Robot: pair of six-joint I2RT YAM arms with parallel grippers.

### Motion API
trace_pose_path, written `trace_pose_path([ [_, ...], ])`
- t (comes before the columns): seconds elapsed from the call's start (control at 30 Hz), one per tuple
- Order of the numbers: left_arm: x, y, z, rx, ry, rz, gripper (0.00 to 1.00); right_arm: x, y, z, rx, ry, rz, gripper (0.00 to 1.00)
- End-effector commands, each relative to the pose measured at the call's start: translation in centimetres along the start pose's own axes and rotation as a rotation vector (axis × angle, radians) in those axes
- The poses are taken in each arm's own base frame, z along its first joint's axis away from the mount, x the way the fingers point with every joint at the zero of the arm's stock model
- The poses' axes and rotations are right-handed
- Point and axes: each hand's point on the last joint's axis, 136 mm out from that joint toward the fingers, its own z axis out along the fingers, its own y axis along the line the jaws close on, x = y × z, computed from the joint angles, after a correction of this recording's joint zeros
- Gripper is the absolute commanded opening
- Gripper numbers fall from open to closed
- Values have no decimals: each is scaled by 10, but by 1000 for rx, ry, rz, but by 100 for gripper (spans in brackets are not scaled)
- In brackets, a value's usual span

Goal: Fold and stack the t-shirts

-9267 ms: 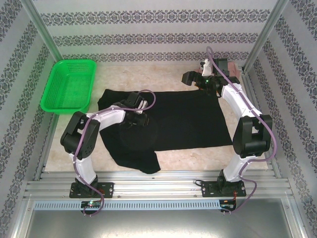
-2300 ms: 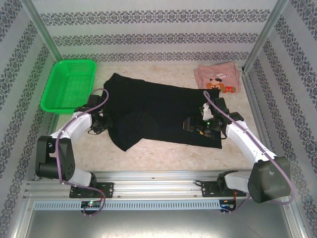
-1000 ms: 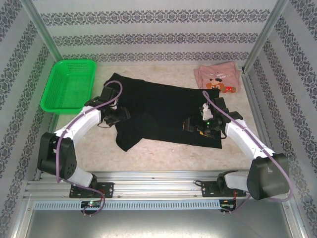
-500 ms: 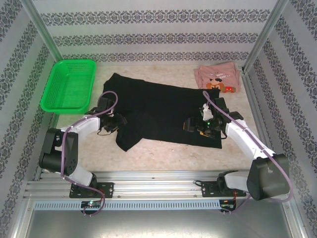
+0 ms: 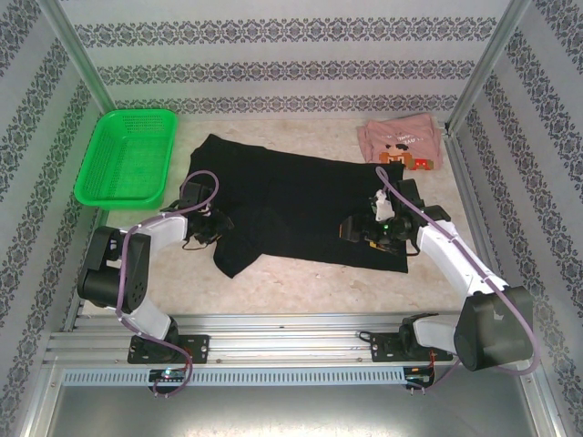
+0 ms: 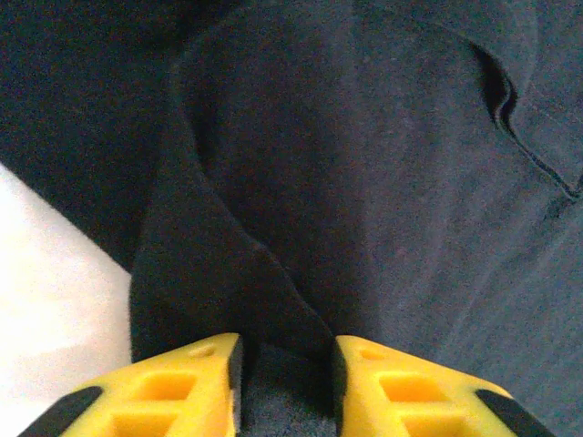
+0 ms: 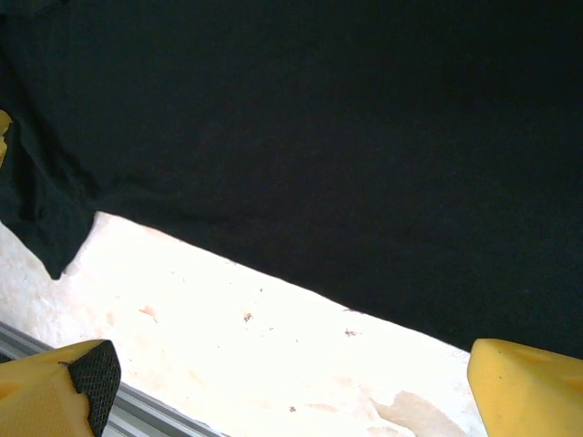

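Green mesh basket (image 5: 127, 157): far-left part of desk (image 5: 319, 282), upright, near left wall.
Desk: pale, marbled; small dark specks on surface in right wrist view.
Walls (image 5: 273, 55): white paper, grey floral bands.
Aluminium posts (image 5: 77, 55): left and right sides.
Slotted aluminium rails (image 5: 291, 341): along near edge.

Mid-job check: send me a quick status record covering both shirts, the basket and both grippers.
black t-shirt: spread out in the middle, left part rumpled, not folded
pink t-shirt: roughly folded at the far right, apart from the black one
green basket: far left, apart from both shirts
left gripper: fingers either side of a raised fold of the black t-shirt; grip unconfirmed
right gripper: open wide, over the black t-shirt's near right edge
stack: not started
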Motion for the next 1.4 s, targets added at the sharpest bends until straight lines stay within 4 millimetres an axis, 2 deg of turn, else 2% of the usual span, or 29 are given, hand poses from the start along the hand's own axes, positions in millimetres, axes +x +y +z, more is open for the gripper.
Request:
trace_pose_path([
  [0.0,-5,-9,-2,60,-22,-16,27,6,-7,-3,16,6,6,98],
  [0.1,-5,-10,-4,60,-20,-11,19,6,-11,-5,18,-4,23,98],
  [0.3,-12,-23,-26,79,-51,23,12,10,-20,-6,20,-9,54,98],
  [0.43,-10,-22,-36,60,-51,55,3,10,-24,-6,23,-15,68,98],
  [0.63,-8,-18,-50,29,-62,81,1,9,-35,-6,56,-22,127,98],
  [0.73,-5,-9,-57,-22,-55,98,2,9,-51,-8,108,-19,199,98],
  [0.97,3,29,-86,-210,-76,102,2,21,-115,-27,325,-49,492,98],
  [1.17,13,52,-108,-291,-92,90,2,29,-145,-41,429,-97,595,98],
  [1.37,26,77,-117,-376,-75,82,2,34,-165,-40,465,-108,664,97],
])
